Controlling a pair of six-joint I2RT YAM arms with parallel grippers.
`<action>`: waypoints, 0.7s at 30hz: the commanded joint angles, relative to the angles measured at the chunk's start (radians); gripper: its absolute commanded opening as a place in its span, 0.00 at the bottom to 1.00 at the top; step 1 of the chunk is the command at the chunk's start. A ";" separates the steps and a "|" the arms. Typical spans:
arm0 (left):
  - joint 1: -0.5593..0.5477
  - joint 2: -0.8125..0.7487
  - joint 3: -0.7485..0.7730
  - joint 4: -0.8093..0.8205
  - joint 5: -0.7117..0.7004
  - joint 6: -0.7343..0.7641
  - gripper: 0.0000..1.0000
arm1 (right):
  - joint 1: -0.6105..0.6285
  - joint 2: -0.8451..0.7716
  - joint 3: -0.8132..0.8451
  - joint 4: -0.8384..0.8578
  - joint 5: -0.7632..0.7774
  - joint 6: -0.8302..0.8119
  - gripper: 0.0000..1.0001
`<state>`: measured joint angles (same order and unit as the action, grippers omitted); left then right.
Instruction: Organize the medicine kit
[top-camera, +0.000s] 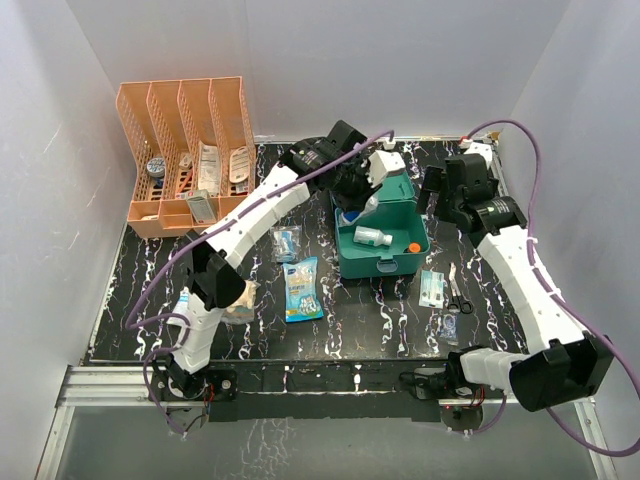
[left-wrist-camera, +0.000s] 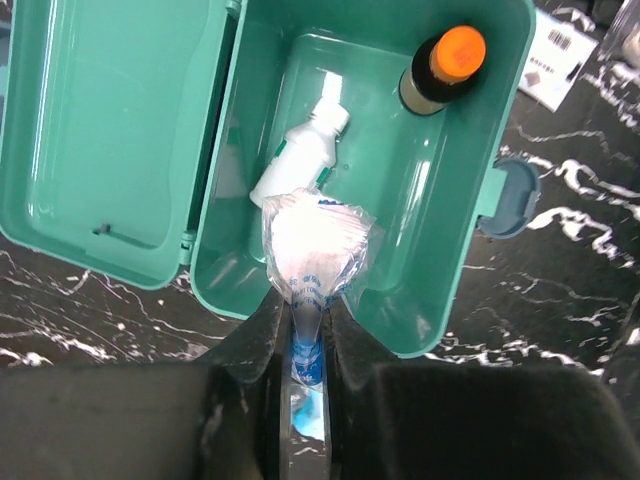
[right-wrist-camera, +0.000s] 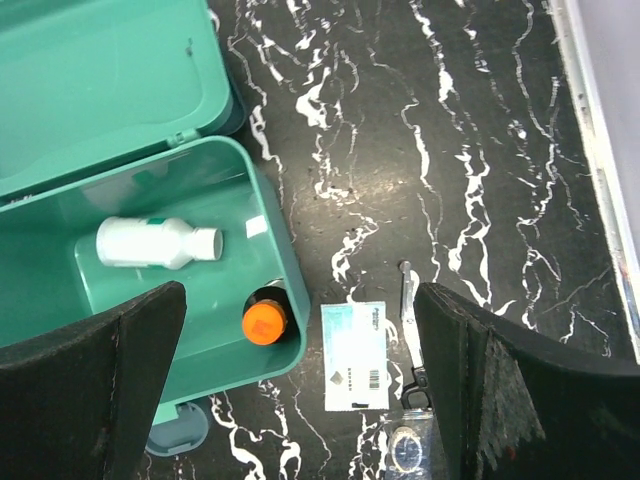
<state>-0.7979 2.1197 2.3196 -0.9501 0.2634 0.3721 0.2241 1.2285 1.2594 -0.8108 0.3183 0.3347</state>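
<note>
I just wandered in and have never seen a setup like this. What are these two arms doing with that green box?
Two robot arms are packing a medicine kit, which lies open on the table. The left gripper is shut on a clear-wrapped packet and holds it over the box, where a white bottle and an orange-capped bottle already lie. The right gripper hangs open beside the kit, holding nothing. Scissors, a sachet and blue packets lie on the table outside it.

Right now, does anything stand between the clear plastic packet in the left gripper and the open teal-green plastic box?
Nothing visible. The lid is open; the left gripper holds the clear plastic packet over the teal-green plastic box. A white plastic bottle lies inside, just beyond it.
</note>
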 joint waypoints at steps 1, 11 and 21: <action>-0.001 0.025 0.025 -0.010 0.050 0.203 0.00 | -0.041 -0.064 -0.017 0.018 0.023 -0.022 0.98; -0.012 0.111 0.041 -0.026 0.104 0.433 0.00 | -0.071 -0.127 -0.056 0.007 0.030 -0.019 0.98; -0.024 0.223 0.037 0.016 0.031 0.492 0.00 | -0.076 -0.162 -0.086 -0.002 0.026 -0.023 0.98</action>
<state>-0.8150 2.3180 2.3283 -0.9451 0.3149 0.8276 0.1547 1.0981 1.1793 -0.8383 0.3347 0.3202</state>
